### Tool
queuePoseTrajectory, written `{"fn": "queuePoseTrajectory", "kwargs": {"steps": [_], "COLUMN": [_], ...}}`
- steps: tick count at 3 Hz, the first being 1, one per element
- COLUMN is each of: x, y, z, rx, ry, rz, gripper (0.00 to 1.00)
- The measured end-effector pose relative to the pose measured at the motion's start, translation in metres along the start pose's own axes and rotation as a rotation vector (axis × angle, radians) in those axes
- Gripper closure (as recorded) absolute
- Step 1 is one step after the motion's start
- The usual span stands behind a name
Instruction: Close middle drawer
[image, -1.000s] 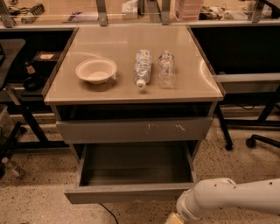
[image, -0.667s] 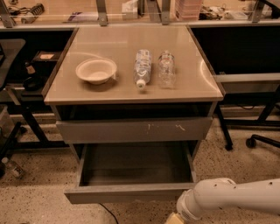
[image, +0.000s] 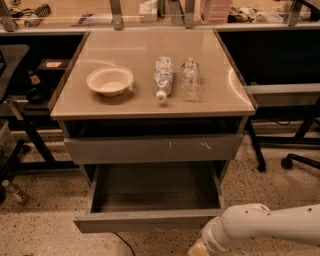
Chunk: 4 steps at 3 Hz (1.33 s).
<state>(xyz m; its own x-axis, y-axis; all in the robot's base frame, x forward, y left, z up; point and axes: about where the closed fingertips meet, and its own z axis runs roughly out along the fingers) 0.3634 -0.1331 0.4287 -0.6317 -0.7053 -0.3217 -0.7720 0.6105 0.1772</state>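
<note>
Grey middle drawer (image: 145, 221) is seen pulled out well past the front edge of the worktop (image: 135, 47), tray bare, plain panel facing out. Scratched upper drawer front (image: 150, 148) is set above it, close under the front edge.

Gripper (image: 199, 249) is found low, out beyond the front-right corner of the worktop, at the bottom border of the view. It is mostly cut off, so open or closed cannot be told. White forearm (image: 270, 225) is run in from the right. The drawer's right front corner lies just above and slightly right of the gripper; contact is not seen.

Risks, as judged:
- push landed at the panel's right end: drawer may be racked and jammed
- approach kept too low: panel may be passed under
- scratched front may be pushed by mistake
- hard shove: bowl (image: 110, 80), labelled bottle (image: 162, 76) and clear bottle (image: 190, 79) may be shaken
</note>
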Motion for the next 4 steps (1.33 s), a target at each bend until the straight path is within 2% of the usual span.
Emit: {"fn": "queuePoseTrajectory", "kwargs": {"steps": [1, 2, 3, 4], "x": [0.0, -0.01, -0.027, -0.045], "y": [0.0, -0.002, -0.002, -0.003], "z": [0.0, 0.006, 0.015, 0.023], "rx": [0.0, -0.008, -0.009, -0.004], "ry": [0.0, -0.006, -0.012, -0.018], "rz": [0.0, -0.028, -0.075, -0.123], "gripper": [0.64, 0.88, 1.0, 1.0]}}
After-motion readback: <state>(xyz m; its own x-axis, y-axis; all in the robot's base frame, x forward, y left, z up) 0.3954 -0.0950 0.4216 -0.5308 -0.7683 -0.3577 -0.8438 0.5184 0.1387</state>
